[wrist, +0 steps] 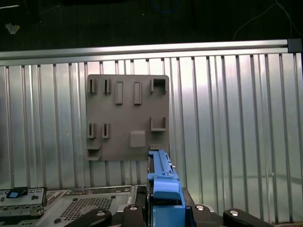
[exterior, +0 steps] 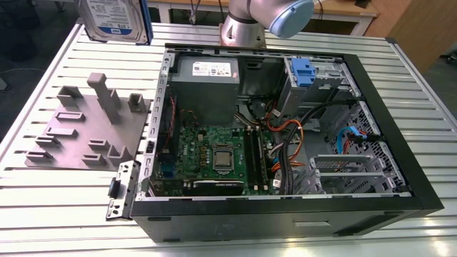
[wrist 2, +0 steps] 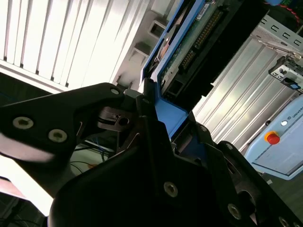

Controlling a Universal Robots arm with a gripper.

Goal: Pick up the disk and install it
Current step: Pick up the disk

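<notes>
Hand (wrist: 163,212) is clamped on the disk (exterior: 114,19) by its blue rail, up beside the case (exterior: 286,220). We'd worry that thin edge grip lets it twist and snag the case rim.

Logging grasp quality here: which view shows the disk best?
The exterior view: the disk shows its labelled face, cropped on top. The second wrist view shows its circuit-board underside and blue rail in the gripper; the first wrist view sees it edge-on.

Disk (exterior: 114,19): silver face, white-and-blue label, blue rails. Tool (wrist 2: 166,117): black. Tabletop (exterior: 57,214): pale silver, ribbed stripes. Fixture plate (exterior: 78,134): grey. Case (exterior: 286,219): black; motherboard (exterior: 214,155) green; latch (exterior: 303,72) blue; cables (exterior: 286,126) orange.
</notes>
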